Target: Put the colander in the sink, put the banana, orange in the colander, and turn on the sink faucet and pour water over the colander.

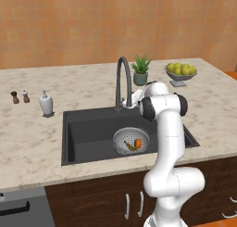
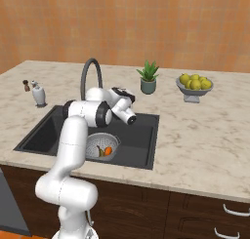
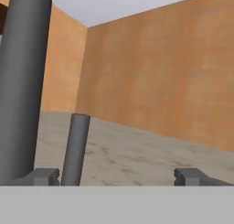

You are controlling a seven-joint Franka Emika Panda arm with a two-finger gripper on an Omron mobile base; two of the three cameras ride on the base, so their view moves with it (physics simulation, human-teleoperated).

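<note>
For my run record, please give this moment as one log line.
colander: in sink | banana, orange: in colander | hand: open, by faucet

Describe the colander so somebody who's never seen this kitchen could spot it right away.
Find the dark sink set into the marble counter. Inside it, toward the front right below the faucet, sits the colander, a round silvery perforated bowl. It holds a banana and an orange, unlike the footed fruit bowl on the counter, which holds yellow-green fruit.

1. Left base view looks forward and down from behind the arm's left, over the counter (image 1: pixel 41 142).
2. Right base view mirrors it; both share the sink (image 1: pixel 88 129).
3. Hand view sits close beside the sink faucet (image 3: pixel 23 81), facing the wall.
</note>
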